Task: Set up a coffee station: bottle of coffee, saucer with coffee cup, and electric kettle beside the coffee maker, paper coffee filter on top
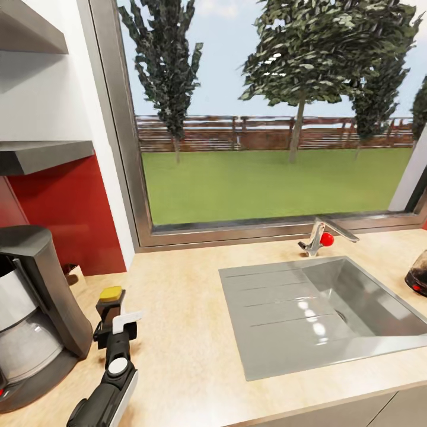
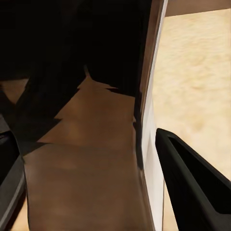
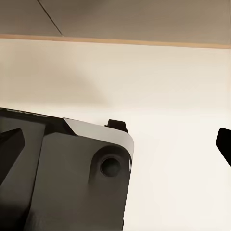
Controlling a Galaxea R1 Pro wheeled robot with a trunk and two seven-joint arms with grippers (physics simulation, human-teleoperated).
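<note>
Bottle of coffee (image 1: 110, 303) in left pincer (image 1: 116, 323)

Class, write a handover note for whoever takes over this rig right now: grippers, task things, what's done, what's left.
Left gripper: shut on the bottle of coffee, beside the coffee maker over the kitchen countertop.
Right gripper: open, empty.
Electric kettle: past the sink.
Done: bottle off the kitchen shelf.
Left: release bottle, bring kettle, then filter, saucer, cup.
</note>
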